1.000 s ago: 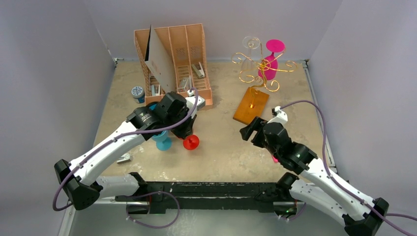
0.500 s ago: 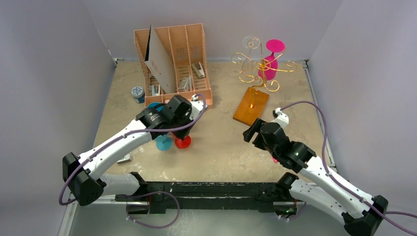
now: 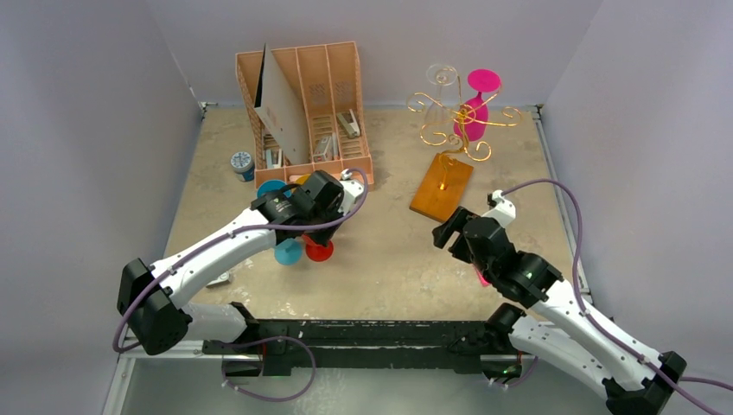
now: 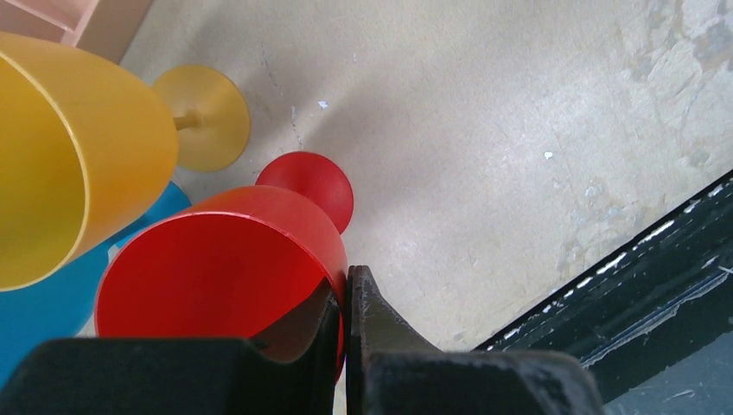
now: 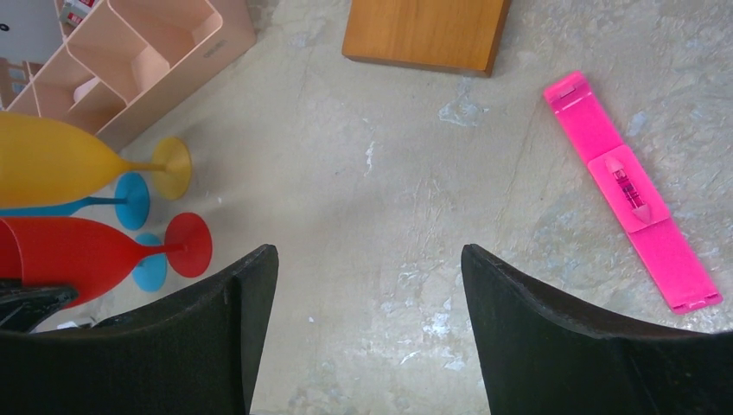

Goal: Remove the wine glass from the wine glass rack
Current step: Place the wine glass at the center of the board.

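The wine glass rack (image 3: 458, 123), gold wire arms on a wooden base (image 3: 442, 187), stands at the back right. A pink wine glass (image 3: 475, 102) and a clear one (image 3: 437, 86) hang on it upside down. My left gripper (image 3: 325, 226) is shut on the rim of a red wine glass (image 4: 216, 277), one finger inside the bowl and one outside. The glass is upright with its foot (image 3: 318, 250) at the table, beside a blue glass (image 3: 287, 252). My right gripper (image 5: 367, 285) is open and empty above bare table, in front of the rack's base (image 5: 423, 30).
A yellow glass (image 4: 69, 173) and blue glasses (image 5: 130, 201) stand close around the red one. The pink-tan file organiser (image 3: 307, 112) is at the back left. A flat pink strip (image 5: 635, 194) lies right of my right gripper. A small jar (image 3: 241, 162) is far left.
My left arm has carried the red glass left and down, so its foot now sits beside the blue glass. My right arm has shifted slightly right, gripper still open.
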